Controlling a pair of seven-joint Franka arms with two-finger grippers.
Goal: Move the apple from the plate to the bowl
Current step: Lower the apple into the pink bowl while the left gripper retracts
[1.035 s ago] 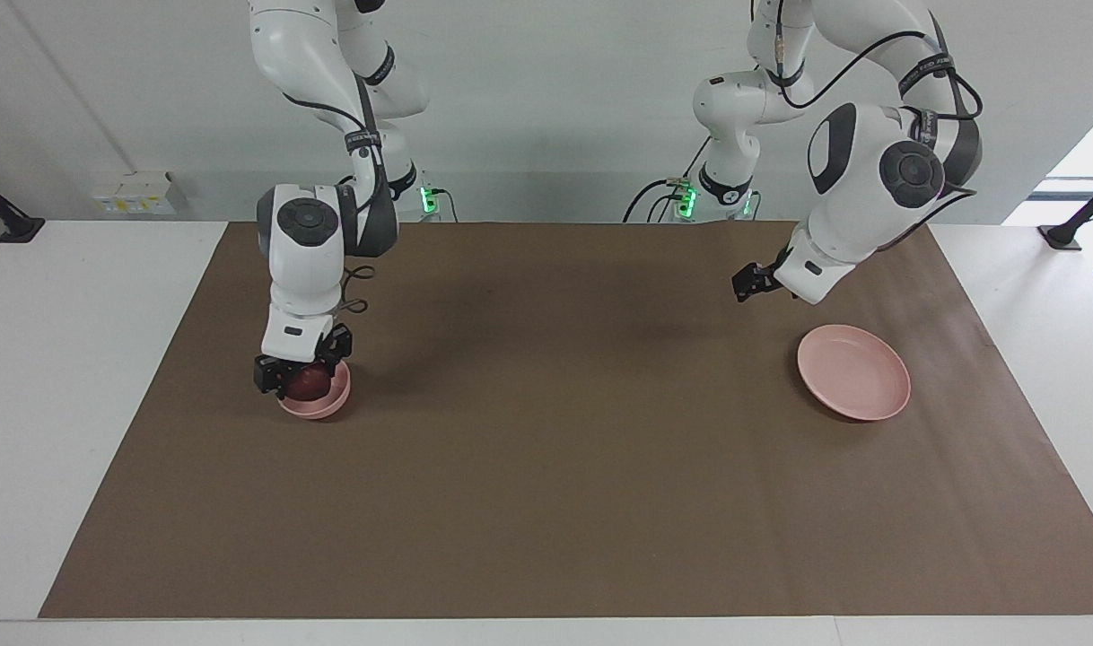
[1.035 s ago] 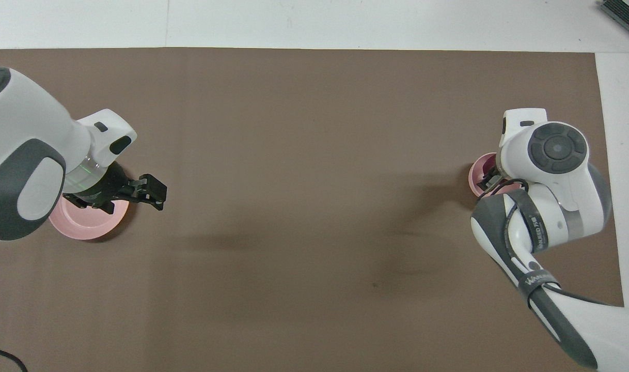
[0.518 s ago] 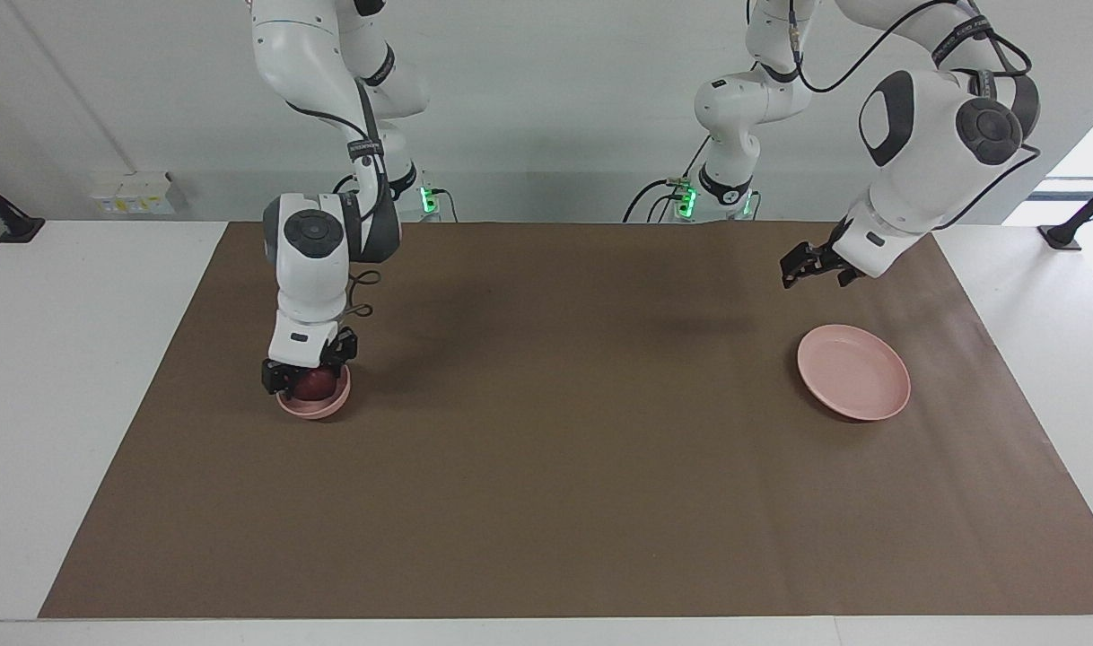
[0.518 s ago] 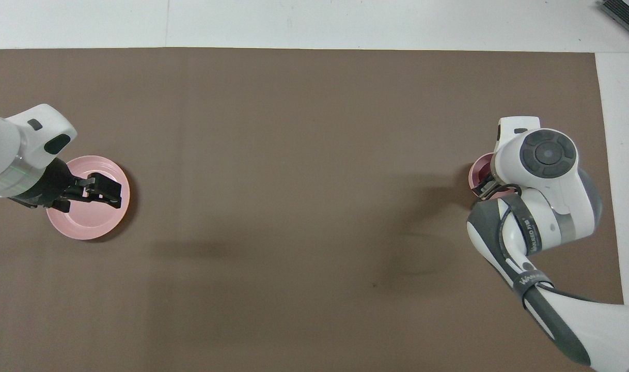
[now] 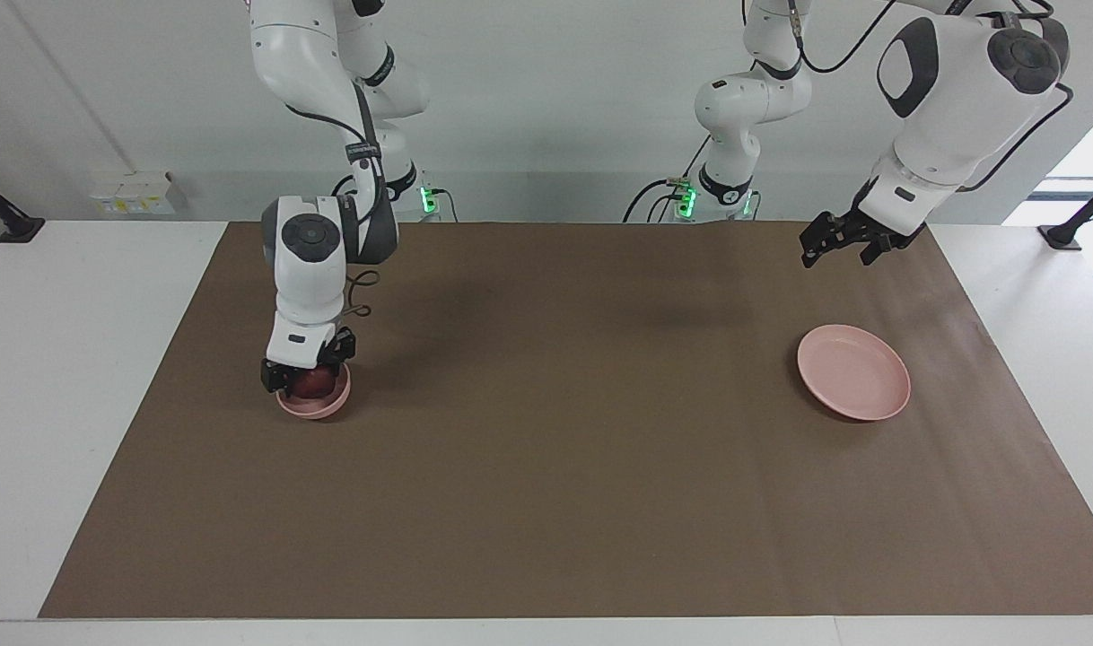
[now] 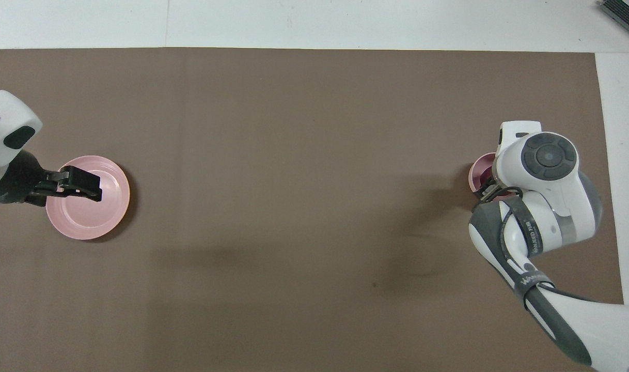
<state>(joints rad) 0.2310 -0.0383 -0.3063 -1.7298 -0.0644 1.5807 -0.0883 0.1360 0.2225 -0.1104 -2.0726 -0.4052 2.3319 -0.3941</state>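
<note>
Step in hand, as I read it: let go of the apple in the bowl.

Apple sits down in the bowl, at the right arm's end of the counter. Right tool is right on it, fingers clamped on either side of the apple. Looks like a grip, not a release yet.

To do it well:
- Apple looks low enough in the bowl already, so I'd drop no further. More push risks tipping or sliding the bowl on the brown mat.
- Open the fingers fully before any lift, else the apple comes back out or rolls over the rim.
- Then pull straight up, no sideways drift, so the fingers clear the bowl wall without catching it.

Pose:
- Right arm comes down near vertical, wrist stacked over the bowl, tool pointing straight down into it. From overhead the wrist hides most of the bowl; only a sliver of rim shows.
- Left arm is moving up and away from the plate. Left tool hangs well above the counter, over the mat by the plate, tilted, fingers spread wide, holding nothing.
- Plate is bare, at the left arm's end of the counter.
</note>
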